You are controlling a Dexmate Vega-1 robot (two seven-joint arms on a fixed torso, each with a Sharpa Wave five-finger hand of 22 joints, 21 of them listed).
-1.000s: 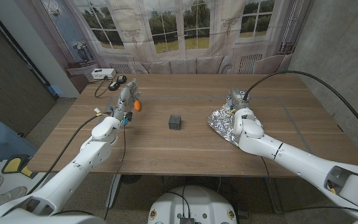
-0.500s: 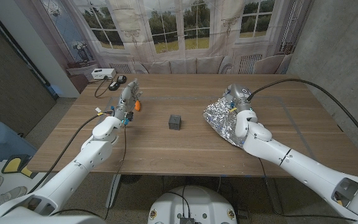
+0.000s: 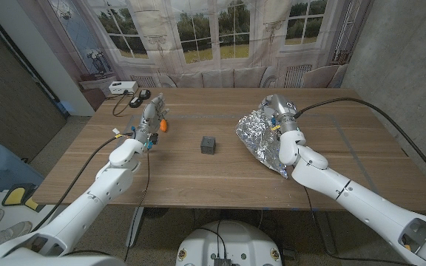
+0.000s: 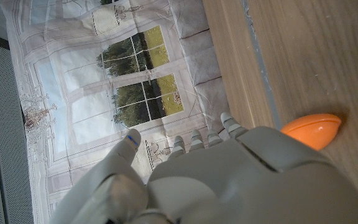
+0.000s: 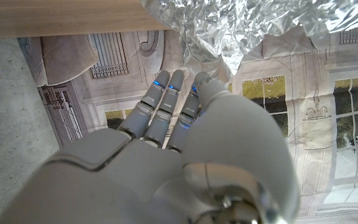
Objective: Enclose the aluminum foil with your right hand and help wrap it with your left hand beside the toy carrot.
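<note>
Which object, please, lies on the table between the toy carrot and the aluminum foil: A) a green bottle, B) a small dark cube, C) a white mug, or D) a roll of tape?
B: a small dark cube sits on the wood between the toy carrot and the aluminum foil.

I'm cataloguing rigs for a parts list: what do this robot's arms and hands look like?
Both arms have smooth, rounded white-grey shells in jointed segments. A black cable loops from each arm, the right one arching high over the table. The left hand and right hand are light grey with segmented fingers; small blue marks show on the fingertips in the wrist views. Coloured wiring sits at the left wrist.
</note>
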